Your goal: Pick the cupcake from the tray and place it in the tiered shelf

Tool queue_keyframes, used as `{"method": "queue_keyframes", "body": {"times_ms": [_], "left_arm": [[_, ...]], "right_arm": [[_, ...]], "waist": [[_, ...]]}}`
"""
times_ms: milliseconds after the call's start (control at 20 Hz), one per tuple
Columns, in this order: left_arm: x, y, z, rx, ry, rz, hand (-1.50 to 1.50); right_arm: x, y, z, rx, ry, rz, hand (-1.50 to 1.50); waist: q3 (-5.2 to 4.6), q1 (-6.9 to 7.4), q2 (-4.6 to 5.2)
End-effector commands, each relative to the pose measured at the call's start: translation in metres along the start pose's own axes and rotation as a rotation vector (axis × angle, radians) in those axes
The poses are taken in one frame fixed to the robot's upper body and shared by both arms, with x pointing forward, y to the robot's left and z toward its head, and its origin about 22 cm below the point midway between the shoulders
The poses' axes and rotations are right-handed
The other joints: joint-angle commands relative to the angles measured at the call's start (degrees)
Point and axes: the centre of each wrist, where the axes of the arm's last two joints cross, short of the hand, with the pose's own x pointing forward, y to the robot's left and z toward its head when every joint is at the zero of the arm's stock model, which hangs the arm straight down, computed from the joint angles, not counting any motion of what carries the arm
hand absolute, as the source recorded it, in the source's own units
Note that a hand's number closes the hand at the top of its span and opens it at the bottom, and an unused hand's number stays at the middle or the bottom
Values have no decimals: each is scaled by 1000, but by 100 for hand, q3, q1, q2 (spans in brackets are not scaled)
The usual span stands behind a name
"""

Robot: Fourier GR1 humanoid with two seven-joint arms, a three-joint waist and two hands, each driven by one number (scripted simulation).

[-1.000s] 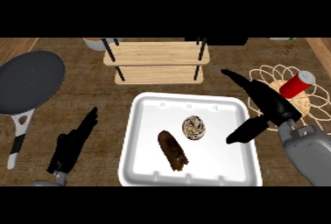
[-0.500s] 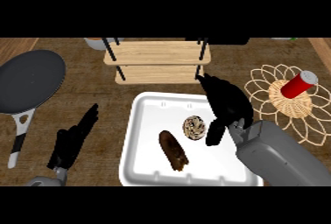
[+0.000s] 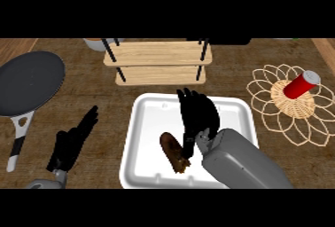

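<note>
White tray (image 3: pixel 147 133) was taken as landmark: over its middle the right hand (image 3: pixel 196 115) was spread, fingers straight, the cupcake hidden beneath and judged not yet grasped. Beyond the tray, the tiered shelf (image 3: pixel 157 60) was unfilled; left of it, the left hand (image 3: pixel 72 142) was rested open.

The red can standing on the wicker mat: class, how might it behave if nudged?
The red can stands upright, so it would probably slide or tip over. The wicker mat has open loops that might catch it. It looks small, likely light.
</note>
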Motion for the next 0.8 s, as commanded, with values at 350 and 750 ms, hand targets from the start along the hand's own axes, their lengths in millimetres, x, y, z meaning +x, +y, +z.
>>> {"method": "queue_keyframes", "body": {"times_ms": [350, 750], "left_arm": [[10, 9, 3, -11, -1, -1, 0], [-3, 11, 2, 9, -1, -3, 0]], "right_arm": [[-10, 24, -12, -16, 177, 99, -150], [3, 44, -10, -17, 206, 131, -150]], "waist": [[4, -5, -2], [2, -9, 2]]}}
